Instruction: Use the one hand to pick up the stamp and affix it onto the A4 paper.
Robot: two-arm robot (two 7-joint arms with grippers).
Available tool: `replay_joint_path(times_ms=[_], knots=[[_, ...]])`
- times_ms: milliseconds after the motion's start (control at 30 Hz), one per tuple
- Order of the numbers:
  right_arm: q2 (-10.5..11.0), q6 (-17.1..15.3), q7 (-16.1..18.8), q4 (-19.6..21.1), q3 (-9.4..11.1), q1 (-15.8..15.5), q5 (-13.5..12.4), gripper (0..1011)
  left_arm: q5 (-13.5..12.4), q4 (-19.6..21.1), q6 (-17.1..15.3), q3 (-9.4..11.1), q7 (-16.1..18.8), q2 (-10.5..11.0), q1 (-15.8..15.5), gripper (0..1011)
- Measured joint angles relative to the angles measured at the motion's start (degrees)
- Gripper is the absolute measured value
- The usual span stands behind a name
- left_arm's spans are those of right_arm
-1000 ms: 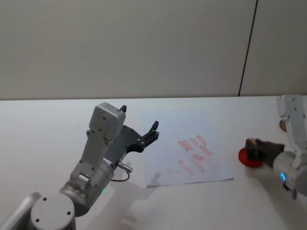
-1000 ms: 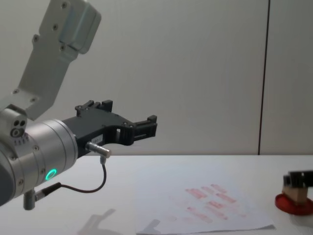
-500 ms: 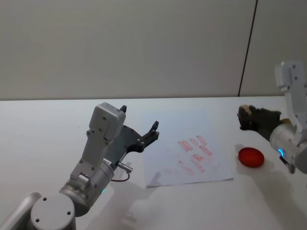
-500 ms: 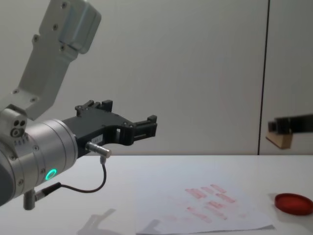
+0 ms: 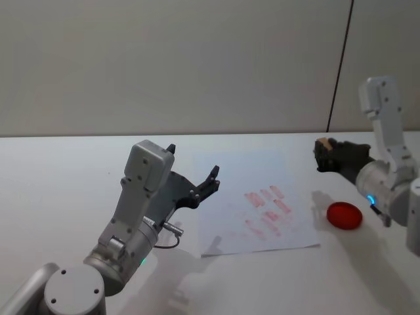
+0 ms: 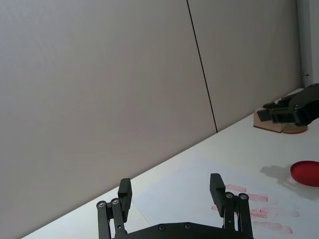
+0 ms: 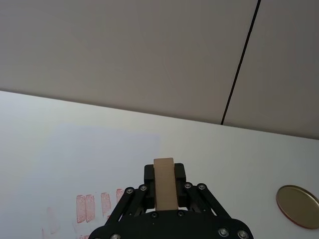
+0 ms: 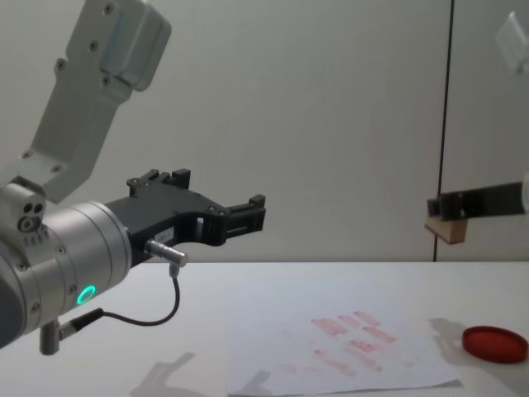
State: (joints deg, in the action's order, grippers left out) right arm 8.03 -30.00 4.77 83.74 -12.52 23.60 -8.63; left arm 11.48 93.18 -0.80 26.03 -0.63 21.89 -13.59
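My right gripper [image 5: 326, 156] is shut on the stamp [image 5: 321, 145], a small tan wooden block, and holds it in the air. It hangs between the red ink pad [image 5: 344, 215] and the right edge of the A4 paper [image 5: 230, 197]. In the chest view the stamp [image 8: 446, 230] sticks out below the black fingers, well above the table. The right wrist view shows the stamp [image 7: 164, 184] upright between the jaws, with the paper [image 7: 75, 164] and its red prints beyond. My left gripper [image 5: 191, 161] stands open and raised at the paper's left side, holding nothing.
The red ink pad [image 8: 494, 343] lies on the white table just right of the paper. A flat round tan disc [image 7: 298, 199] rests farther right on the table. The left arm's body and looping cable [image 8: 157, 314] loom large at the left of the chest view.
My right gripper lifted the stamp off the red ink pad and carried it up and leftward toward the paper. The left arm has barely moved.
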Motion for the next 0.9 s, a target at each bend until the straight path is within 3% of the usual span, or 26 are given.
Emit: replay_joint_path(times_ms=[267, 567, 900], knots=[[-1.31, 1.53, 2.04, -7.71, -0.45, 3.18, 0.73, 223, 0.0, 0.0, 0.0, 0.0, 0.0, 0.0, 0.0, 993], [-3.41, 4.97, 6.0, -20.33, -1.41, 8.31, 1.46, 224, 0.0, 0.0, 0.0, 0.0, 0.0, 0.0, 0.0, 993], [-5.28, 8.06, 8.13, -30.86, -2.4, 12.97, 2.62, 223, 0.0, 0.0, 0.0, 0.0, 0.0, 0.0, 0.0, 993]])
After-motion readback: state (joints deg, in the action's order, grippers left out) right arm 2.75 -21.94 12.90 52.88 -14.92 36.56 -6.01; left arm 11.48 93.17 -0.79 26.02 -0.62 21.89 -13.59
